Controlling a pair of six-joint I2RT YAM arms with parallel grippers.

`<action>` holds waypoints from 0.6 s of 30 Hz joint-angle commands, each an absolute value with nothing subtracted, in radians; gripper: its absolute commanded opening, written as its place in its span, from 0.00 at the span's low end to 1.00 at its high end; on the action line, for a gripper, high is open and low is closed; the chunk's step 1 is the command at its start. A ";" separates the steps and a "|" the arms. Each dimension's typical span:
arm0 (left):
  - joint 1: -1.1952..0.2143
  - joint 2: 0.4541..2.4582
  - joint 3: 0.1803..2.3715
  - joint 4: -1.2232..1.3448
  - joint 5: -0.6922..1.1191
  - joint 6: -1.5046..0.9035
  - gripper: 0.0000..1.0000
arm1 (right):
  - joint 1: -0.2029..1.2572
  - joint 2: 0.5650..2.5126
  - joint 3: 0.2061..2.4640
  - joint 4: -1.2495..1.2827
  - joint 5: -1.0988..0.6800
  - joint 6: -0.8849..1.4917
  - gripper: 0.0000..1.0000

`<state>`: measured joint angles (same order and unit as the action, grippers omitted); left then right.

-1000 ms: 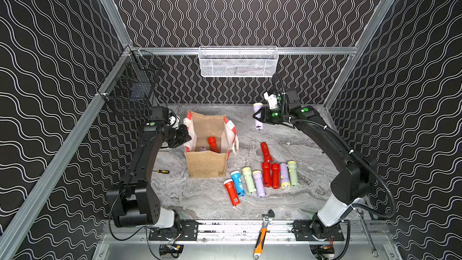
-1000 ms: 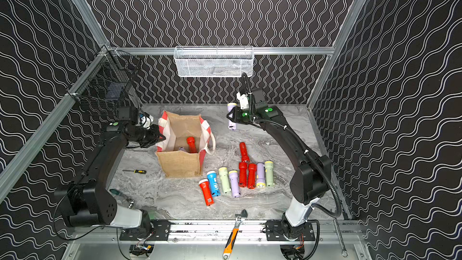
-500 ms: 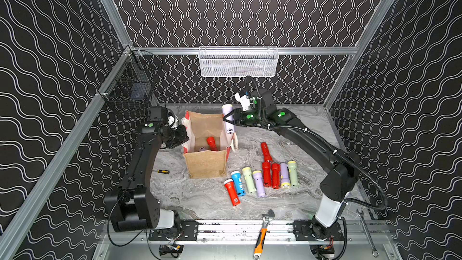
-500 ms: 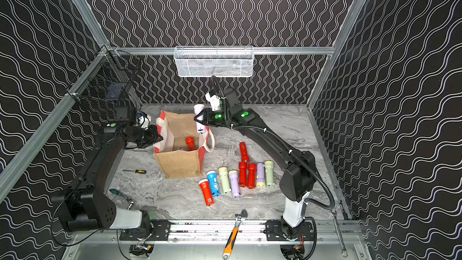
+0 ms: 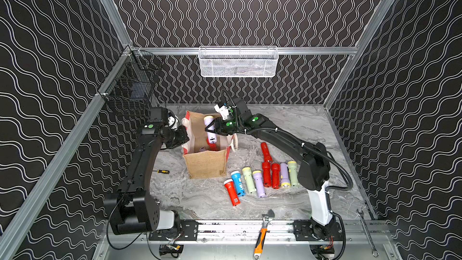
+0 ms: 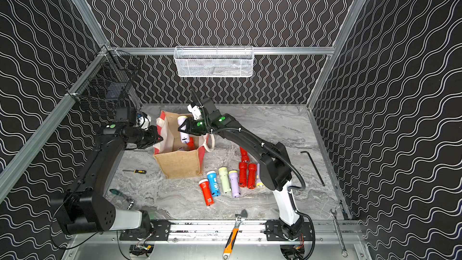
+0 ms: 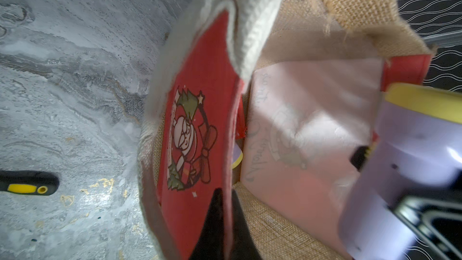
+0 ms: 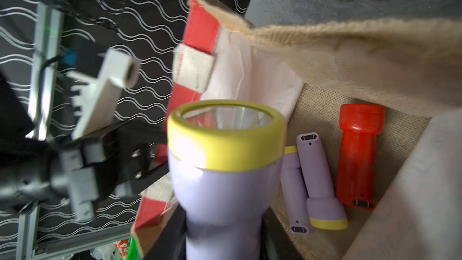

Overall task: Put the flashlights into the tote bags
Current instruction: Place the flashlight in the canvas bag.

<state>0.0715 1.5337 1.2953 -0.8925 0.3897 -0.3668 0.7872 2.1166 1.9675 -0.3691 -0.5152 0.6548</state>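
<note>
Lilac flashlight (image 5: 212,137) clenched in right gripper (image 5: 209,129) over tote bag (image 5: 206,166) mouth | left gripper (image 7: 226,203) pinching bag's left rim | red flashlight (image 8: 357,156), two lilac ones (image 8: 315,166) inside

Twin overhead views, wrist cameras near bag (image 7: 312,121)

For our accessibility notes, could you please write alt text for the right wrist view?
A yellow-rimmed lilac flashlight, gripped by the right hand, fills the foreground over the open tote bag. Two lilac flashlights and a red one lie inside; the left hand pinches the bag's red-and-white edge.
</note>
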 commanded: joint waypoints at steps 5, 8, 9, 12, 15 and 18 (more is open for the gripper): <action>0.066 1.527 1.286 -0.860 0.394 -0.368 0.00 | 0.816 2.185 1.994 -0.402 -0.546 0.679 0.30; 0.063 1.520 1.277 -0.845 0.387 -0.376 0.00 | 0.824 2.210 1.978 -0.404 -0.550 0.687 0.30; 0.062 1.519 1.275 -0.845 0.385 -0.378 0.00 | 0.826 2.221 1.980 -0.413 -0.549 0.685 0.30; 0.060 1.523 1.274 -0.845 0.386 -0.376 0.00 | 0.833 2.259 1.999 -0.454 -0.547 0.666 0.31; 0.060 1.514 1.272 -0.845 0.379 -0.374 0.00 | 0.834 2.300 2.037 -0.528 -0.543 0.616 0.33; 0.059 1.505 1.267 -0.842 0.363 -0.374 0.00 | 0.834 2.333 2.049 -0.581 -0.527 0.572 0.34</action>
<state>0.0593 1.5127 1.2709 -0.8711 0.3759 -0.3679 0.8345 2.3138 2.0350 -0.5117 -0.5350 0.6262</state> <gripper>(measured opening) 0.064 0.384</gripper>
